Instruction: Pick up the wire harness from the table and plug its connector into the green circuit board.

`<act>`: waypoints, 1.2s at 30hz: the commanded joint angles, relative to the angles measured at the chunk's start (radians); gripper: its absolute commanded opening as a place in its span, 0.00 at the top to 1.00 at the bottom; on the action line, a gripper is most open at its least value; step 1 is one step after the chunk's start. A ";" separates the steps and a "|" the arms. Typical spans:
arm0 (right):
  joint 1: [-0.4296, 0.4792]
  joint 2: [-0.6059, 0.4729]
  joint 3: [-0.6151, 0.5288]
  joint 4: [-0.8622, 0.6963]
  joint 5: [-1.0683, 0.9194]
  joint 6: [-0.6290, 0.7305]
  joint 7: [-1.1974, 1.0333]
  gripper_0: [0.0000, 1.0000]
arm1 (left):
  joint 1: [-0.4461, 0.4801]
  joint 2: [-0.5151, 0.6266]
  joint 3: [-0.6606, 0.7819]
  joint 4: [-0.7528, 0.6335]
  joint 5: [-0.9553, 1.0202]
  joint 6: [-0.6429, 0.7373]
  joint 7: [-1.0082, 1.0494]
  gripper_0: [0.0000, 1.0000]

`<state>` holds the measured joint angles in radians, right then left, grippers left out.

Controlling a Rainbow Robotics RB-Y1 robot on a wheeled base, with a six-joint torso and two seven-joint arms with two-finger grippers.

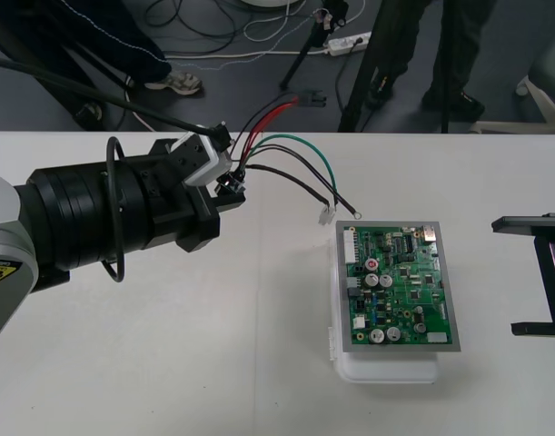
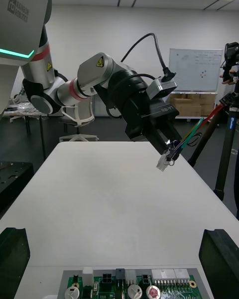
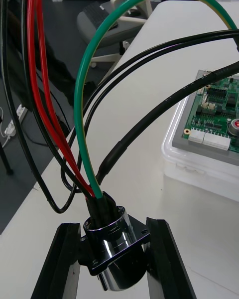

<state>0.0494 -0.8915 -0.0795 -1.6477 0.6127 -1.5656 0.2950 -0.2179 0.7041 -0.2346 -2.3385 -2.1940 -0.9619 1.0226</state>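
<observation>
- Front view: the left gripper (image 1: 224,177), a black two-finger claw on a thick black wrist reaching in from the left, hovers over the far left part of the plain light table (image 1: 168,363). Its fingers are closed on the wire harness (image 1: 259,145) of thin red, green and black wires.
- The wires fan out to the right. The red wires (image 1: 275,113) run past the table's far edge to a small black plug (image 1: 313,98) over the dark floor. The green wire (image 1: 295,136) and the black wires (image 1: 295,182) curve toward the far left corner of the green circuit board (image 1: 400,286). Their ends lie just beside it; whether they touch it is not clear.
- The board sits on a white plastic base (image 1: 386,368), right of centre.
- The right gripper (image 1: 518,275) waits at the right edge, its fingers spread wide with nothing between them.
- Right wrist view: the right gripper's (image 2: 117,234) two black fingers (image 2: 219,259) stand far apart. The far edge of the board (image 2: 129,281) shows low between them. Across the table the left gripper (image 2: 169,152) hangs above the surface, with coloured wires (image 2: 196,129) trailing from its tip.
- Left wrist view: the left gripper's (image 3: 112,224) fingers (image 3: 57,259) clamp the round shiny metal socket (image 3: 112,249) by its black flange. Red, green and black wires rise from the socket. The board (image 3: 219,109) on its base (image 3: 199,167) lies beyond it.
</observation>
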 commanded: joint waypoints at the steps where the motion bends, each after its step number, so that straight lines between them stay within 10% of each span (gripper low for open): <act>1: 0.001 -0.009 0.000 -0.003 -0.019 -0.005 -0.013 0.00 | -0.074 0.046 -0.052 -0.005 0.000 0.120 -0.093 1.00; 36: 0.003 0.012 0.000 -0.029 -0.030 -0.005 -0.102 0.00 | -0.152 -0.167 -0.169 0.102 -0.239 0.213 -0.441 1.00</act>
<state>0.0494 -0.8900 -0.0795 -1.6487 0.5980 -1.5656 0.2317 -0.3327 0.5932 -0.3773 -2.2297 -2.3886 -0.8336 0.6584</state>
